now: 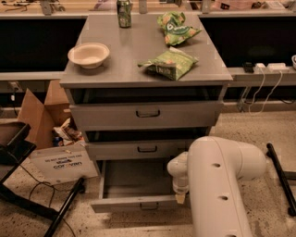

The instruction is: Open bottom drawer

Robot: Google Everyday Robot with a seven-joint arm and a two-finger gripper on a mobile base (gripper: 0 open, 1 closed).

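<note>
While the bottom drawer (125, 204) stands pulled well out of the grey cabinet (138, 76) — its plain tray showing beneath the mid-sized drawer (115, 150) — the gripper (180, 198) hangs from the white arm (222, 185) at the right end of that drawer's front. It is closed; whether it grips anything, I cannot tell. On the cabinet's top sit a bowl (89, 54), a can (123, 7) and two green bags (169, 63).
</note>
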